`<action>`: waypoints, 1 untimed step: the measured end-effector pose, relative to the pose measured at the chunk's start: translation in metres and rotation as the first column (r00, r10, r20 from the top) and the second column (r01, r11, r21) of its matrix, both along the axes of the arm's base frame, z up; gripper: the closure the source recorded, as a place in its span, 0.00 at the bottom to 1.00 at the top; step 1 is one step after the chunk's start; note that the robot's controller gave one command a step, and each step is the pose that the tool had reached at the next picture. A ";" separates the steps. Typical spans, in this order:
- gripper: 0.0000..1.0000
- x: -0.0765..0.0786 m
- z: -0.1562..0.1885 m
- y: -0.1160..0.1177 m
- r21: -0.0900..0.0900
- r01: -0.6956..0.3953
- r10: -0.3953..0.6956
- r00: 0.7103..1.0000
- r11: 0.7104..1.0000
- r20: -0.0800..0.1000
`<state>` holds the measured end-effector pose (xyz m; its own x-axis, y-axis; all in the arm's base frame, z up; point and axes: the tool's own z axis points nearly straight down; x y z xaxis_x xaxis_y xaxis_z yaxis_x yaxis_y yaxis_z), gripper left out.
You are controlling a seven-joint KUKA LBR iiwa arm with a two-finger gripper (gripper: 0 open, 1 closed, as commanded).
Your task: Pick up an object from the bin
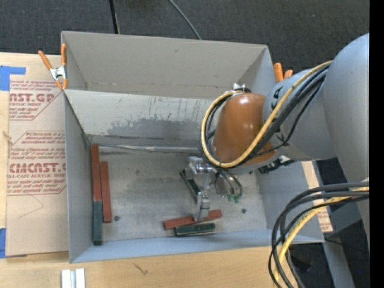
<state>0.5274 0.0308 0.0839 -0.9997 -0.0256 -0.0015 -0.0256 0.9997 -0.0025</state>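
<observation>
My gripper [204,206] hangs low in the front right part of the bin, under the orange wrist cover. Its tip comes down a little right of the middle of a red-brown flat stick [182,222] lying on the bin floor near the front wall. A dark green stick [195,228] lies just in front of that one, almost parallel and touching it. I cannot make out whether the tip touches the red-brown stick or anything is gripped.
Along the left wall lie two long red-brown sticks [95,176] [105,192] side by side, with a dark green stick [97,223] at their front end. The arm and its cables cover the bin's right side.
</observation>
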 end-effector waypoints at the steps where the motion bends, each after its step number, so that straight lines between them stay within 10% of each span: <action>1: 0.00 0.001 -0.004 -0.016 0.006 -0.062 0.062 0.998 0.998 0.000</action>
<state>0.5282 0.0143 0.0801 -0.9962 -0.0871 -0.0016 -0.0871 0.9962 0.0033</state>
